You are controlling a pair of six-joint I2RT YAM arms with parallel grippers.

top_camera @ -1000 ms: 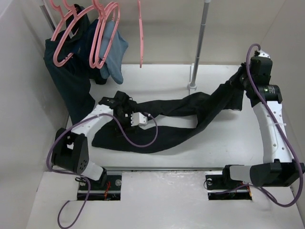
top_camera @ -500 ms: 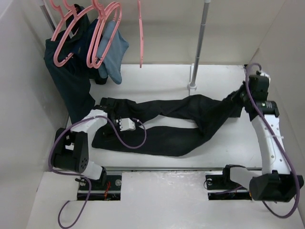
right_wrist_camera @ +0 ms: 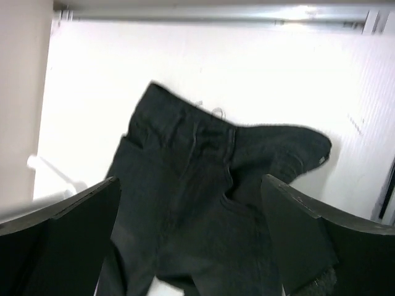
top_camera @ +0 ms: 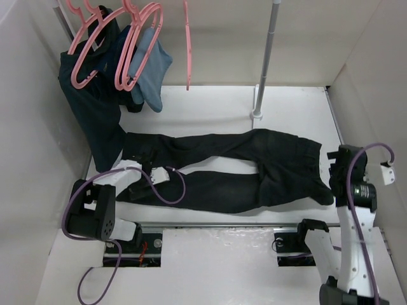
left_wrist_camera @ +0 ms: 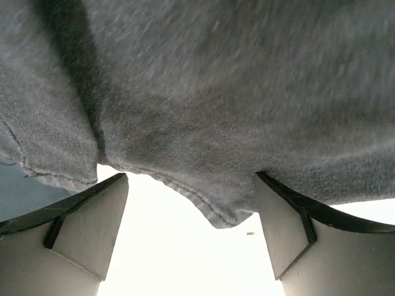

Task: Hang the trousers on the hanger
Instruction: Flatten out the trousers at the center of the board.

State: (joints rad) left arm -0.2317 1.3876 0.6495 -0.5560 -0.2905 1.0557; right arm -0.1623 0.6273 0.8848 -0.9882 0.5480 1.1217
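The black trousers (top_camera: 229,168) lie spread flat across the table, legs to the left and waist to the right. My left gripper (top_camera: 141,166) sits low at the leg ends, open. In the left wrist view the hem (left_wrist_camera: 210,203) lies at the fingertips, with bare table between the jaws of the left gripper (left_wrist_camera: 191,185). My right gripper (top_camera: 336,173) hovers open by the waist end and holds nothing. The right wrist view shows the waist (right_wrist_camera: 185,142) below the wide-apart jaws of that gripper (right_wrist_camera: 190,182). An empty pink hanger (top_camera: 187,47) hangs at the back.
More pink hangers (top_camera: 137,47) on the back-left rail carry a dark teal garment (top_camera: 89,101) and a light blue one (top_camera: 152,70). A metal pole (top_camera: 267,57) stands at the back centre. White walls close in on both sides, and a metal rail (top_camera: 222,223) runs along the near edge.
The right gripper opened, let go of the waist and drew back to the near right. The trousers dropped flat. The left arm slid nearer and leftward along the legs.
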